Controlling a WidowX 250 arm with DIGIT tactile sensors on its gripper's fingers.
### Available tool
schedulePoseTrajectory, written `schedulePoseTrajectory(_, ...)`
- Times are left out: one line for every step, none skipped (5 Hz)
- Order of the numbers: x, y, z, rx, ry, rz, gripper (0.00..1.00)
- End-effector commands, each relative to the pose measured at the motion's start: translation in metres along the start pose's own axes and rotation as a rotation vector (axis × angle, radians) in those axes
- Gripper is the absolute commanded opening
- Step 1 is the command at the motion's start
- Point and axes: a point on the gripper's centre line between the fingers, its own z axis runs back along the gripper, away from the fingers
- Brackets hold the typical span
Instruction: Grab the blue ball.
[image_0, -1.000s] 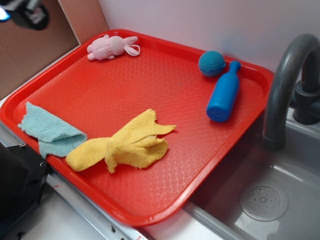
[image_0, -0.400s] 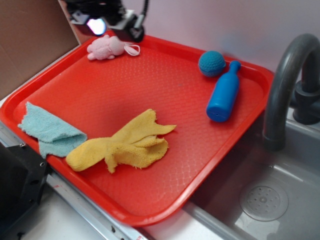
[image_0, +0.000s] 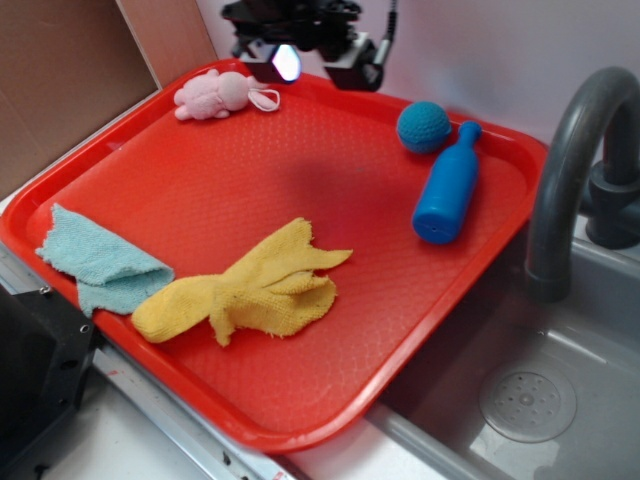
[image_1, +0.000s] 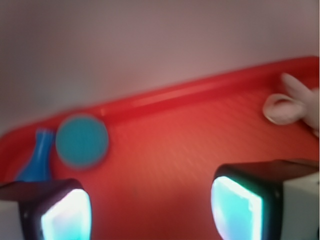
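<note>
Jaws (image_1: 150, 207) spread, empty | blue ball (image_1: 82, 141) ahead, left, apart

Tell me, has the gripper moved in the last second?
Yes. In the exterior view the gripper has travelled right along the tray's far rim, past the pink bunny, toward the blue ball. It is open and holds nothing.

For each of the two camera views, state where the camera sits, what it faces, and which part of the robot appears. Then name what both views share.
Exterior: fixed above the tray's near corner, looking down across the red tray toward the back wall; the end effector shows at top.
Wrist: mounted on the arm, facing the tray's far rim; both fingers frame the bottom, spread apart.
Shared: the blue ball, blue bottle, and pink toy.
</note>
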Motion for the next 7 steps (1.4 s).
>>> schedulePoseTrajectory(0.030,-0.031,-0.023,-0.083,-0.029,-0.051,1.00)
schedulePoseTrajectory(0.021,-0.044,-0.034,-0.156,0.005,-0.097,1.00)
schedulePoseTrajectory(0.002,-0.063,-0.038,-0.165,0.027,-0.102,1.00)
schedulePoseTrajectory(-0.002,-0.066,-0.047,-0.118,0.036,-0.088,1.00)
schedulePoseTrajectory(-0.006,-0.065,-0.055,-0.079,0.028,-0.072,0.00)
schedulePoseTrajectory(0.003,-0.056,-0.058,-0.052,0.015,-0.070,0.00)
schedulePoseTrajectory(0.009,-0.050,-0.055,-0.028,0.007,-0.064,0.00)
